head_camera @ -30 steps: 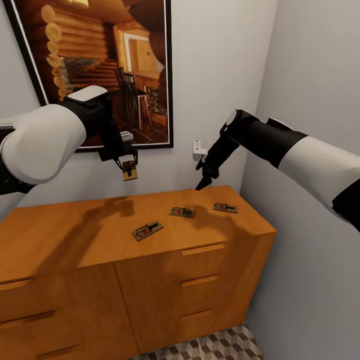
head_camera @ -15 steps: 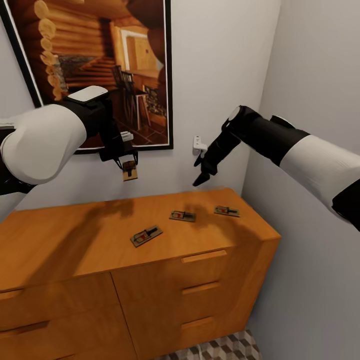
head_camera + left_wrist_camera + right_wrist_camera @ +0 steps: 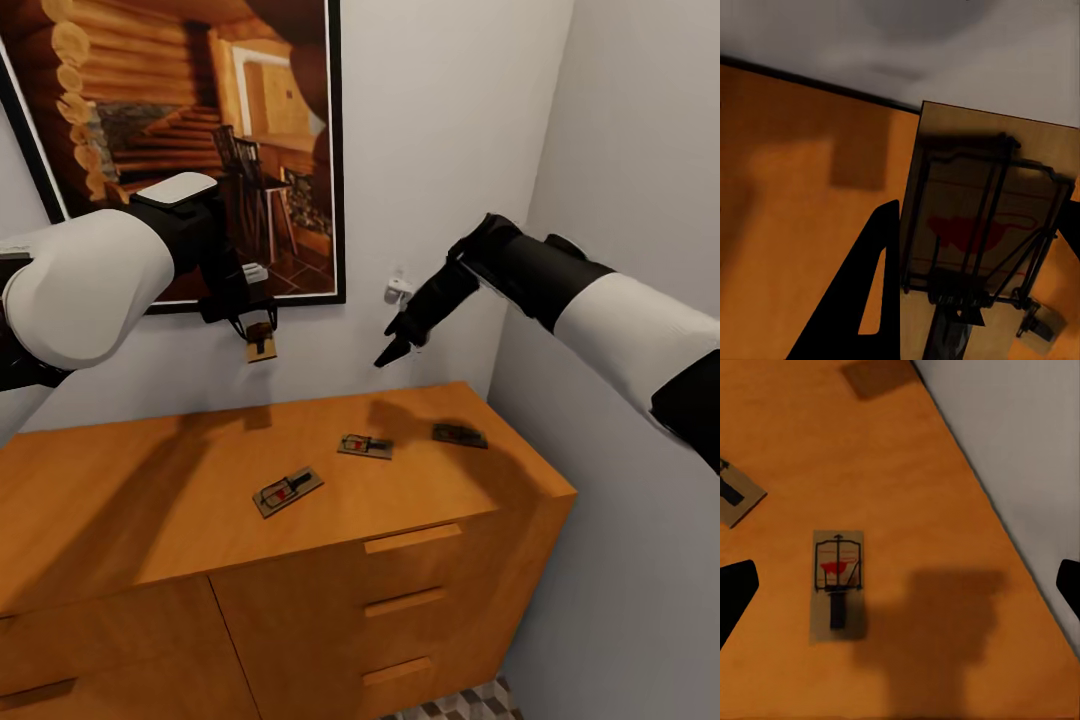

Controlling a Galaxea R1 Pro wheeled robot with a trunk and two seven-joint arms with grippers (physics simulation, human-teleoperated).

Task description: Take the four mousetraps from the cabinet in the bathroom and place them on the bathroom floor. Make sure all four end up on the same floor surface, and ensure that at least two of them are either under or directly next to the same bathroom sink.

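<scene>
The orange-brown cabinet (image 3: 300, 500) stands against the grey wall, under a framed picture (image 3: 190, 140) of a log-cabin interior. Three mousetraps lie flat on the cabinet's top surface: the nearest mousetrap (image 3: 287, 491) sits close to the cabinet's front edge, the middle mousetrap (image 3: 365, 446) lies further back toward the wall, and the far mousetrap (image 3: 460, 436) rests near the cabinet's right end, in shadow. They lie well apart from one another.

The left hand (image 3: 258, 335) hangs above the cabinet, in front of the picture's lower edge, clenched on a fourth mousetrap (image 3: 260, 344) that is raised clear of the cabinet top; the left wrist view shows this held mousetrap (image 3: 990, 232) up close, its wire bar and red mark visible between the dark fingers (image 3: 862, 300).

The right hand (image 3: 392, 352) hovers above the cabinet's back edge, beside a small white wall fitting (image 3: 398, 291). In the right wrist view its fingers (image 3: 735, 592) stand wide apart, released, with the middle mousetrap (image 3: 836, 585) lying on the cabinet below
</scene>
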